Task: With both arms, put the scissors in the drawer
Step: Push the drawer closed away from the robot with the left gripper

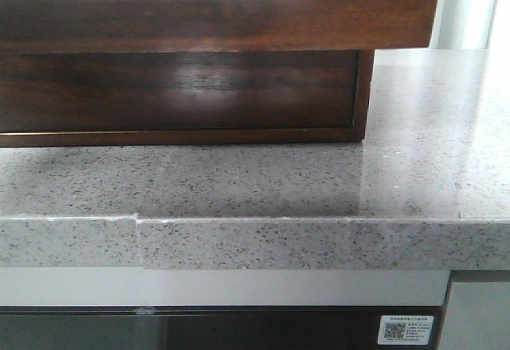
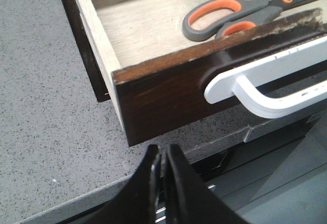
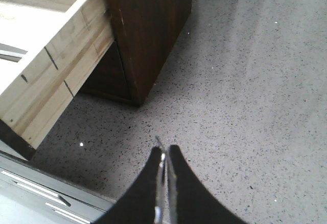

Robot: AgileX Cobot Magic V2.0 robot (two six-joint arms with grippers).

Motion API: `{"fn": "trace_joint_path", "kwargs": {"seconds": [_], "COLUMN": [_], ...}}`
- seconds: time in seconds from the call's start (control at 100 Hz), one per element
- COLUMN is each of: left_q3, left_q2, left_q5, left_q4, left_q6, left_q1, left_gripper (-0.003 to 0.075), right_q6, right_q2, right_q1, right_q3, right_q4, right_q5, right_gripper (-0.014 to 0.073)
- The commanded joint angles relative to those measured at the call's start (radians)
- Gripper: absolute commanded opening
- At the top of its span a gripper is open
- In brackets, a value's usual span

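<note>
Grey speckled stone runs right across this counter (image 1: pixel 430 127), and on it sits a dark reddish-brown wooden cabinet (image 3: pixel 148 30) whose drawer (image 2: pixel 168 89) stands pulled well out toward the counter's front edge, presumably so both arms could get at its open top. Inside the drawer, on the pale wooden floor close behind the front panel, lie the scissors (image 2: pixel 240 15) with their grey and orange handles toward the drawer's near corner and the blades running away along the front; nothing else shows in the part of the drawer I can see. A white handle bar (image 2: pixel 265 78) crosses the outside of the front panel. The left gripper (image 2: pixel 162 155) hangs just in front of that panel's corner, its fingers pressed together and holding nothing. The right gripper (image 3: pixel 164 155) is likewise clenched on nothing, out over bare stone beside the cabinet's corner. With the scissors already lying inside, I'd judge that pushing the drawer home is what remains, if anything.
</note>
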Motion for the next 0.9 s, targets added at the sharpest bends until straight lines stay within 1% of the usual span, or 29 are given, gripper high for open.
{"fn": "trace_joint_path", "kwargs": {"seconds": [0.0,0.09,0.13,0.18,0.24,0.38,0.48,0.58,0.63,0.7,0.8,0.84,0.89], "left_q3": [-0.030,-0.017,0.006,0.041,0.111,0.352,0.519,0.638,0.684,0.729,0.770,0.770,0.768], "left_q2": [0.011,-0.005,-0.036,-0.084,-0.158,-0.332,-0.406,-0.441,-0.462,-0.477,-0.475,-0.475,-0.475], "left_q5": [-0.067,-0.084,-0.112,-0.161,-0.255,-0.516,-0.653,-0.778,-0.826,-0.876,-0.930,-0.924,-0.927], "left_q4": [-0.024,-0.024,-0.027,0.006,0.027,0.057,0.054,0.039,0.049,0.105,0.242,0.276,0.286], "left_q6": [-0.008,-0.008,-0.008,-0.008,-0.008,-0.008,-0.008,-0.010,-0.044,-0.116,-0.255,-0.292,-0.302], "left_q1": [-0.009,-0.009,-0.009,-0.006,0.005,0.044,0.064,0.072,0.072,0.072,0.072,0.072,0.072], "left_gripper": [-0.0020,-0.0020,-0.0020,-0.0020,-0.0020,-0.0020,-0.0020,-0.0020,-0.0020,-0.0020,-0.0020,-0.0020,-0.0020], "right_q6": [-0.002,-0.002,-0.002,-0.002,-0.002,-0.002,-0.002,-0.002,-0.002,-0.002,-0.002,-0.002,-0.002], "right_q2": [0.000,0.000,0.000,0.000,0.000,0.000,0.000,0.000,0.000,0.000,0.000,0.002,0.002], "right_q1": [-0.006,-0.006,-0.006,-0.006,-0.006,-0.006,-0.006,-0.006,-0.006,-0.006,-0.006,-0.006,-0.006], "right_q3": [-0.025,-0.025,-0.025,-0.025,-0.025,-0.025,-0.025,-0.025,-0.025,-0.025,-0.025,-0.025,-0.025], "right_q4": [0.032,0.032,0.032,0.032,0.032,0.032,0.032,0.032,0.032,0.032,0.032,0.032,0.032], "right_q5": [-0.048,-0.048,-0.048,-0.048,-0.048,-0.048,-0.048,-0.048,-0.048,-0.048,-0.042,-0.042,-0.042], "right_gripper": [-0.0069,-0.0069,-0.0069,-0.0069,-0.0069,-0.0069,-0.0069,-0.0069,-0.0069,-0.0069,-0.0069,-0.0069,-0.0069]}}
